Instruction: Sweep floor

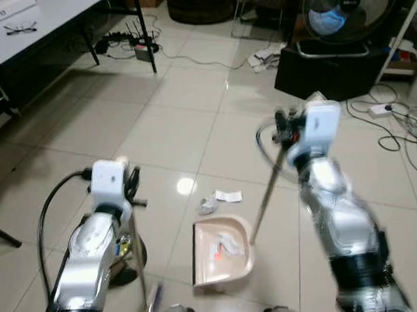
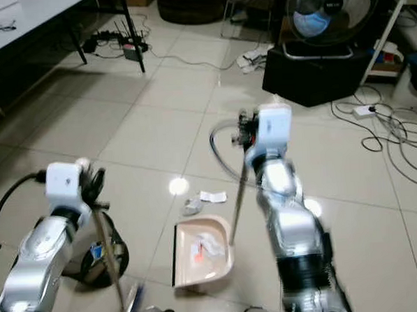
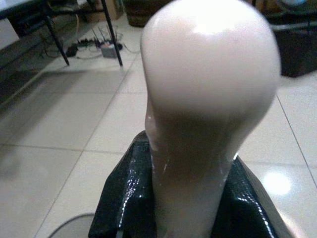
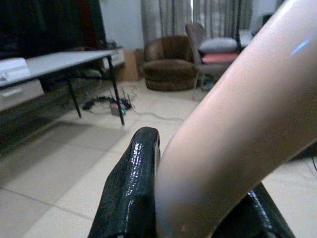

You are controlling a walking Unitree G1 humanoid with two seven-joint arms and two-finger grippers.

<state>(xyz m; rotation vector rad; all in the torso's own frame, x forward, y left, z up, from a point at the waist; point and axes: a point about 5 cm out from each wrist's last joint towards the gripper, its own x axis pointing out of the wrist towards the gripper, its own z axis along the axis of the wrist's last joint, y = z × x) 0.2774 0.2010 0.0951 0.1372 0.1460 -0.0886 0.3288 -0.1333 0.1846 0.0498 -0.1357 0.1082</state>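
Two grippers are at work over the tiled floor (image 1: pixel 172 130): the right gripper (image 1: pixel 286 134) is closed on the top of the dustpan handle (image 1: pixel 266 191), whose pink dustpan (image 1: pixel 220 253) rests on the tiles near the robot with paper scraps (image 1: pixel 227 244) inside; the left gripper (image 1: pixel 132 191) is clamped round the pale broom handle (image 2: pixel 107 255) on the left. Loose scraps (image 1: pixel 221 198) lie just beyond the pan's far edge; a black fan (image 1: pixel 344 12) stands far right.

**Bright room, glare on tiles, motion blur**

Overhead light is mirrored as a white glare spot on the floor (image 1: pixel 185 186). The right arm (image 1: pixel 341 212) is smeared by motion. In both wrist views the near handle (image 3: pixel 210 99) is rendered soft and overexposed.
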